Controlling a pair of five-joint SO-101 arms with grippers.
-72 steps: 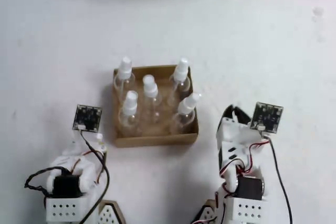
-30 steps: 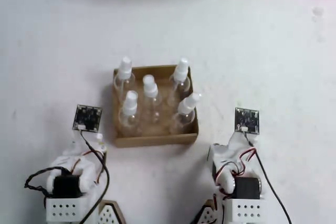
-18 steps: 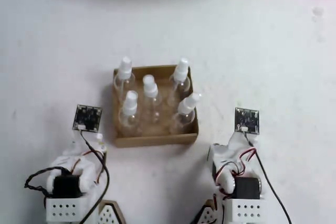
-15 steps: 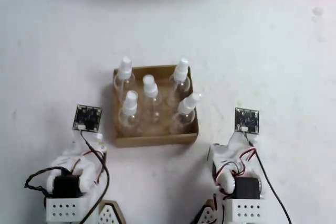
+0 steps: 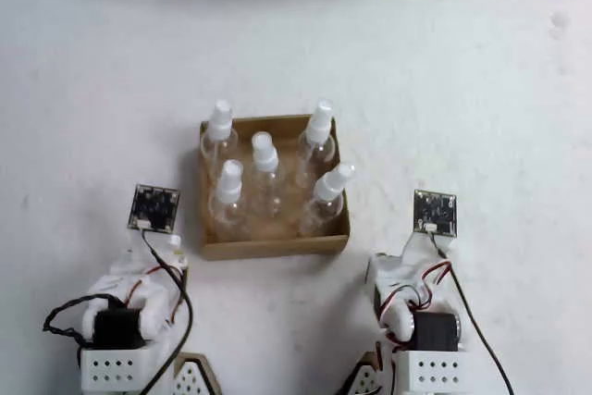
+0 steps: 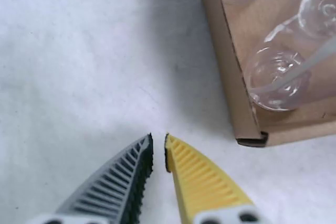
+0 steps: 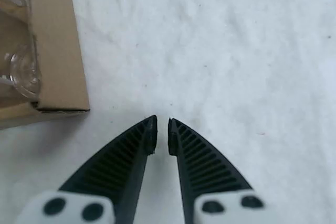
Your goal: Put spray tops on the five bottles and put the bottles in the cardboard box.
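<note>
left pincer and right pincer sit clenched and empty, each near a corner of the box holding all five capped bottles, so a careless swing could clip it and tip one.

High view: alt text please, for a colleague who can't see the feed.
Five clear bottles with white spray tops stand in an open cardboard box at the middle of a white table. The left arm and right arm sit at the near edge, one each side, apart from the box.
</note>
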